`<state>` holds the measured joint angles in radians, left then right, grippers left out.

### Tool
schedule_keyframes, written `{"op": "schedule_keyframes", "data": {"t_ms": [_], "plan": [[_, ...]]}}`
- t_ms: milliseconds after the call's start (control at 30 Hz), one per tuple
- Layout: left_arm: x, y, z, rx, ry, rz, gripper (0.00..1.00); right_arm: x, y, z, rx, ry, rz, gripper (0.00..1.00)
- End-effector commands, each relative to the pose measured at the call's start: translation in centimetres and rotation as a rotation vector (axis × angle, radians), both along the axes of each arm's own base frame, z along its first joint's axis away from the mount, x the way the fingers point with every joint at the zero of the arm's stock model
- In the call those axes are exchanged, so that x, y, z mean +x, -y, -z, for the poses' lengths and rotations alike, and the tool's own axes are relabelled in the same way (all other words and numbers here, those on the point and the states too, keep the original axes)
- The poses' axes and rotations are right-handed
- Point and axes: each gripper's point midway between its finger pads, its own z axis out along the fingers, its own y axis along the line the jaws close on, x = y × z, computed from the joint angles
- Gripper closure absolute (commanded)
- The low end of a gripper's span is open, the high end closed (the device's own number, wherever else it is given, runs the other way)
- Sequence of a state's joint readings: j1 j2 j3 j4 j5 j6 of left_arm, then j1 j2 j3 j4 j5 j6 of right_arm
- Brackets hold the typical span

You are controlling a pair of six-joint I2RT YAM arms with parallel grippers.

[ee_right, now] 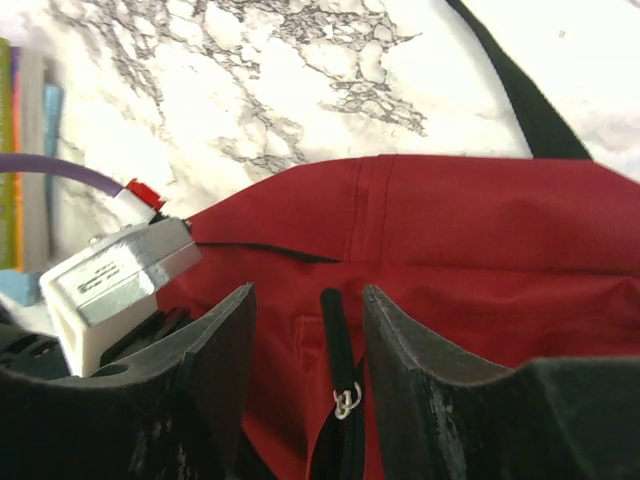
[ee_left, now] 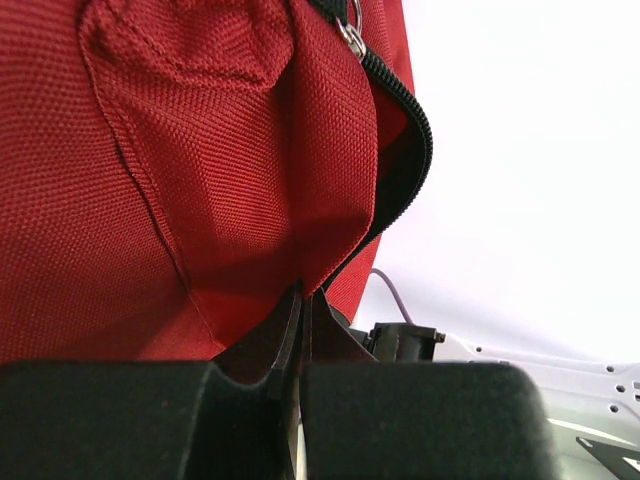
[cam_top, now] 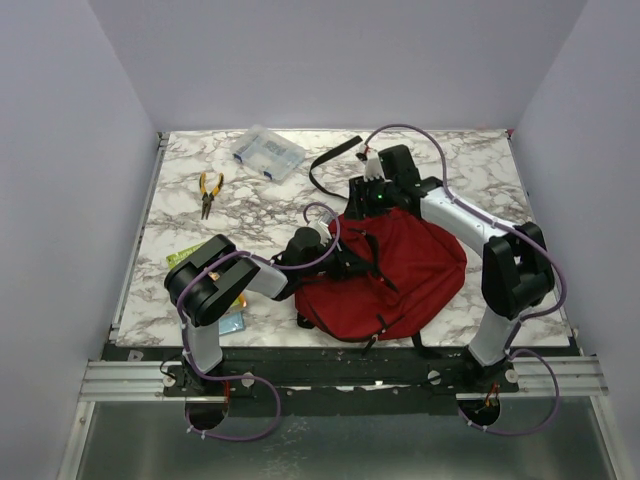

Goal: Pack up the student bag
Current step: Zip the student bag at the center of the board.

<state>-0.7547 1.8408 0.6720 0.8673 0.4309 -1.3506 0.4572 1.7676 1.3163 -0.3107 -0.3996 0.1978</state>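
Top view. The student bag (cam_top: 410, 265) lies flat on the table (cam_top: 480, 170), between my two arms. My left claw (cam_top: 338, 262) is over the middle of the bag, touching the fabric. My right claw (cam_top: 375, 208) points down at the bag's far edge. Whether either claw is wide or narrow cannot be read from here. A black strap (cam_top: 335, 160) trails away beyond my right claw. Pliers (cam_top: 209, 190) and a clear box (cam_top: 267, 153) lie well beyond my left claw, apart from the bag.

Left wrist view. My left claw (ee_left: 303, 300) is pinched tight on a fold of the bag's red fabric (ee_left: 150, 180), fingers meeting with cloth between them. The fold rises up and away from the claw. The zip (ee_left: 405, 130) runs just to the right of the grip, its teeth parted.

Right wrist view. My right claw (ee_right: 308, 292) stands about half spread and holds nothing. Red bag fabric (ee_right: 480, 230) lies directly beneath it. A black zip strip with its metal zip pull (ee_right: 345, 400) sits in the gap, touching neither finger. Marble table shows beyond the claw, and books (ee_right: 20, 150) are stacked far to its left.
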Motion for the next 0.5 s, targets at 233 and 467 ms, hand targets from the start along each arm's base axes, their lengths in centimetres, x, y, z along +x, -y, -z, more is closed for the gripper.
{"op": "schedule_keyframes", "data": {"t_ms": [233,467], "plan": [[-0.8,0.4,-0.3,-0.019,0.007,0.040,1.00,0.2,0.5,4.4,-0.343,0.002,-0.074,0.49],[-0.8,0.4,-0.2,-0.020,0.005,0.042,1.00,0.6,0.2,5.9,-0.459,0.048,-0.071,0.51]]}}
